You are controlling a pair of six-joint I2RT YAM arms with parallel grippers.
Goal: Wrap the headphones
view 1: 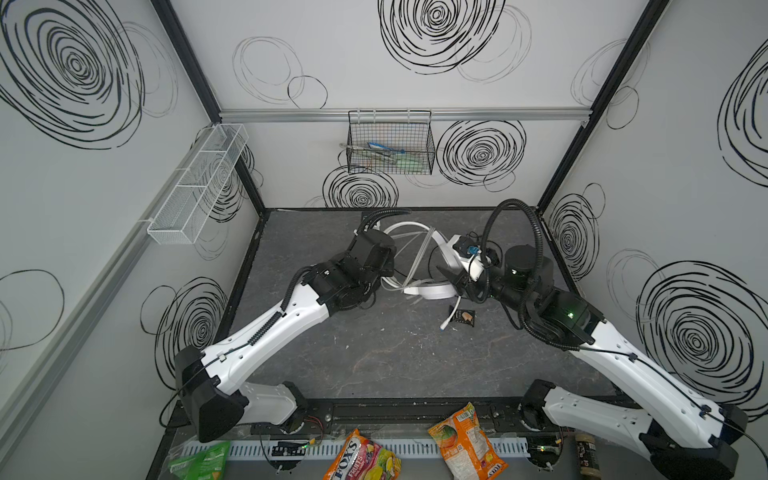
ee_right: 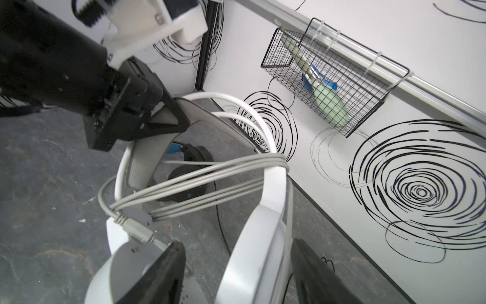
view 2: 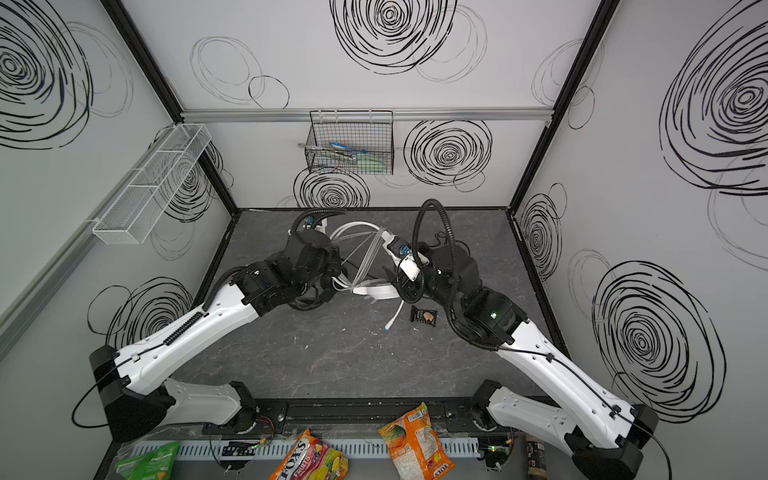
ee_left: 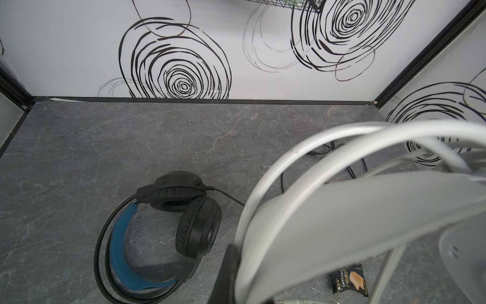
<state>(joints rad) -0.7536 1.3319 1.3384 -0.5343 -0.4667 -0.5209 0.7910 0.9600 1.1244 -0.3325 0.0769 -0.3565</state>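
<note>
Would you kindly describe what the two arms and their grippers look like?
The left arm and right arm have white shells with black joints and wrists. A black ribbed hose loops at each wrist; thin black cables run along the white links. The left gripper and right gripper have black wedge-shaped jaws.

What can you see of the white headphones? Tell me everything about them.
The white headphones are a large over-ear headset of smooth white plastic with a grey-lined headband. Their white cable is wound in several strands across the gap between the two sides. The left claw is shut on the headband, holding the set up; the right claw stands open astride one ear cup. A loose cable end with a plug hangs toward the table.
</note>
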